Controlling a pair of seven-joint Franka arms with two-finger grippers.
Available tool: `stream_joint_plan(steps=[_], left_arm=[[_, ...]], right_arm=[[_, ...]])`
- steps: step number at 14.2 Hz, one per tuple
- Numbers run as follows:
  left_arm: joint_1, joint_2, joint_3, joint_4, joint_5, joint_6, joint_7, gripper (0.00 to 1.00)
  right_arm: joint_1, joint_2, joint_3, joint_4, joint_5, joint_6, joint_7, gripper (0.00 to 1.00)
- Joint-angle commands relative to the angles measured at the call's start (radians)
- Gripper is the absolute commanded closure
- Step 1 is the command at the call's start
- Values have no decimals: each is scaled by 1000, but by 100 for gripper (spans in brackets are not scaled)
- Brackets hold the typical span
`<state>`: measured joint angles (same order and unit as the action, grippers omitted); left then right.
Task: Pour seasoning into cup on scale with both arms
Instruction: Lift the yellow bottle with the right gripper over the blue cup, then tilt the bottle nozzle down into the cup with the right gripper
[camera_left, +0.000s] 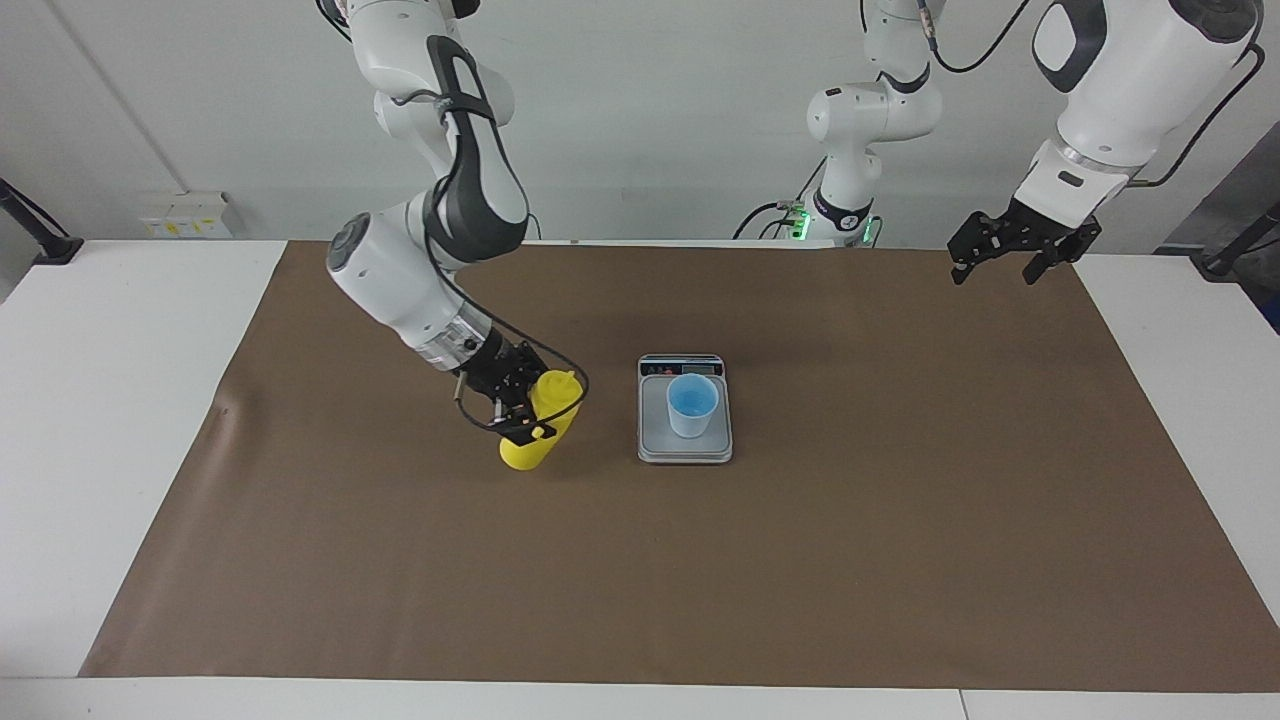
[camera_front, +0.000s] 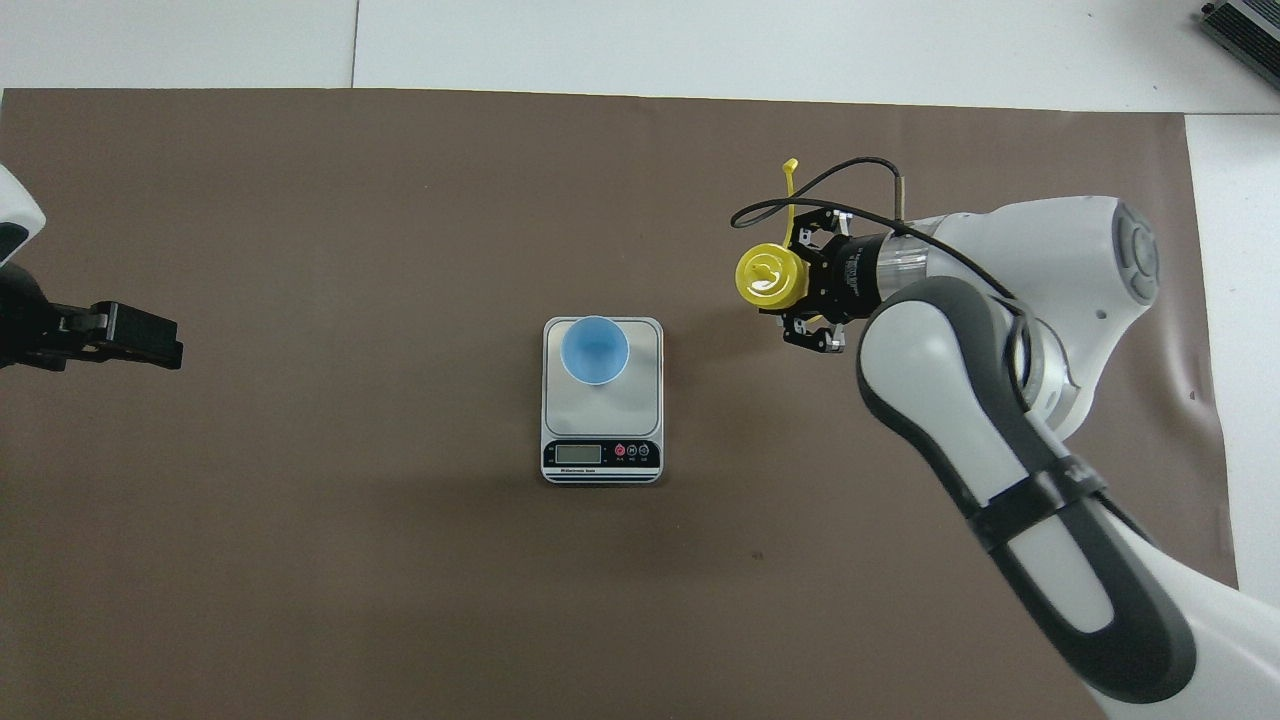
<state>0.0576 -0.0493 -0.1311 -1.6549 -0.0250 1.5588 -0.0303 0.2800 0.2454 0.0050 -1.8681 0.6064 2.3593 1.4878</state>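
Observation:
The yellow seasoning bottle (camera_left: 525, 450) (camera_front: 768, 275) is tilted, its base well above the brown mat, beside the scale toward the right arm's end. My right gripper (camera_left: 530, 415) (camera_front: 792, 285) is shut on its body from the side. The bottle's tether (camera_front: 791, 180) sticks out. The light blue cup (camera_left: 692, 405) (camera_front: 595, 348) stands upright on the silver-grey scale (camera_left: 685, 450) (camera_front: 640, 400) at mid-table, a short gap from the bottle. My left gripper (camera_left: 1000, 262) (camera_front: 130, 335) is open and empty. It waits raised over the left arm's end of the mat.
A brown mat (camera_left: 900, 520) (camera_front: 300, 550) covers most of the white table (camera_left: 100, 400). The scale's dark display strip (camera_front: 600, 455) is on the edge nearest the robots. A third arm's base (camera_left: 850, 210) stands at the robots' edge.

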Motion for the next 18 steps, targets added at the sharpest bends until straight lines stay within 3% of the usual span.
stream_joint_plan(steps=[1, 4, 10, 12, 15, 18], left_arm=[[10, -30, -1, -36, -12, 15, 7, 0], [10, -30, -1, -36, -12, 15, 7, 0], [10, -30, -1, -36, -12, 15, 7, 0], [10, -30, -1, -37, -12, 15, 7, 0], [10, -30, 1, -36, -12, 15, 7, 0], [10, -30, -1, -36, -12, 15, 7, 0]], right_arm=[[77, -5, -3, -8, -131, 90, 181, 82], [151, 3, -5, -8, -334, 112, 228, 83], [240, 55, -3, 46, -833, 103, 531, 83], [265, 86, -3, 85, -1003, 66, 621, 83], [295, 152, -2, 196, -1131, -29, 686, 83], [308, 172, 3, 202, -1342, -58, 686, 83]])
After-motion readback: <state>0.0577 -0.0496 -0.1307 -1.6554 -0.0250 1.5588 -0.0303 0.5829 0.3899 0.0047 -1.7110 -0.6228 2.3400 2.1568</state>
